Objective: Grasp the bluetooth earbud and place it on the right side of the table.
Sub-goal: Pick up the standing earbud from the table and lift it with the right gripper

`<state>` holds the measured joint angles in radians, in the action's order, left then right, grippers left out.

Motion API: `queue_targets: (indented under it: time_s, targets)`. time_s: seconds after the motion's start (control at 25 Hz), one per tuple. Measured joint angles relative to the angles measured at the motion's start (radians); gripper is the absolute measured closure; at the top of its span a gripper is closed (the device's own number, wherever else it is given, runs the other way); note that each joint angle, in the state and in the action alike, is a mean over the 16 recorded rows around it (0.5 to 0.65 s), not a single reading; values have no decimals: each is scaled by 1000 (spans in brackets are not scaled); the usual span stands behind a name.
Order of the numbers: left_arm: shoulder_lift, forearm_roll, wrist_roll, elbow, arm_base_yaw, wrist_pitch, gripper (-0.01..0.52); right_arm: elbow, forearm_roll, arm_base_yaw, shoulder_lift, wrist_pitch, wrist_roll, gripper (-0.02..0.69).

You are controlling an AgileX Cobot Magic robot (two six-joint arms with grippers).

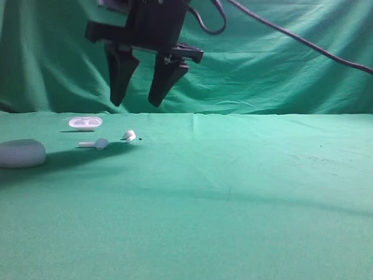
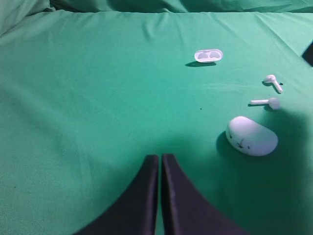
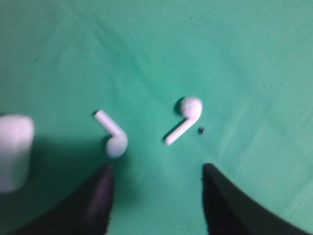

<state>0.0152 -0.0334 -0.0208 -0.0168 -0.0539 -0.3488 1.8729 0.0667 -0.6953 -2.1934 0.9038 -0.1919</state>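
Note:
The bluetooth earbud (image 1: 130,136) lies on the green table (image 1: 245,175) at the left, a dark speck beside it. It also shows in the right wrist view (image 3: 188,115) and the left wrist view (image 2: 270,81). My right gripper (image 1: 136,104) hangs open and empty above it, well clear of the cloth. In its own view the earbud lies just beyond the gap between the jaws (image 3: 156,171). My left gripper (image 2: 160,156) is shut and empty, over bare cloth, apart from the earbuds. It is out of the exterior view.
A second white earbud with a long stem (image 1: 93,143) (image 3: 113,137) (image 2: 266,102) lies just left of the first. A grey-white pebble-shaped case (image 1: 20,153) (image 2: 252,136) (image 3: 14,152) sits further left. A shallow white oval tray (image 1: 85,122) (image 2: 208,56) lies behind them.

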Motion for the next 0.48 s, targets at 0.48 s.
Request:
queue_targets:
  time_s: [0.48]
  targets:
    - [0, 0, 0, 0, 0, 0, 514, 150, -94, -16, -155, 0, 76, 233]
